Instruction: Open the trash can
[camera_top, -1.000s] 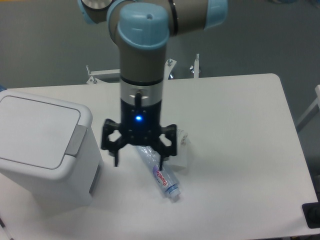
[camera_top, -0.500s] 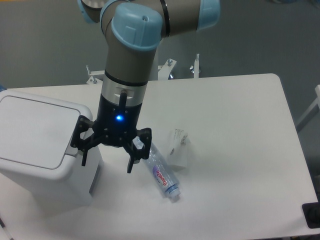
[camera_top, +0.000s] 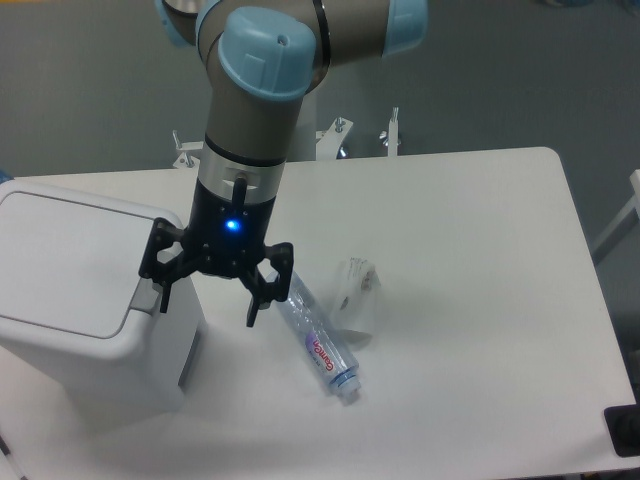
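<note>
- The trash can sits at the left edge of the white table, toward the near side. Big boxy white thing, lid flat and shut.
- Its grey push tab is on the right edge of the lid, and it's partly hidden behind one gripper finger.
- The gripper hangs at a tilt off the arm, right over the can's right edge, with a blue light glowing on its body.
- Fingers are spread wide with nothing between them. The left fingertip is at the grey tab, can't tell if it's actually touching. The other fingertip hangs over bare table just right of the can.
- A clear plastic bottle lies on its side on the table just right of the gripper, cap end pointing toward the near right.
- A crumpled clear wrapper or bag sits just beside the bottle, on its right.
</note>
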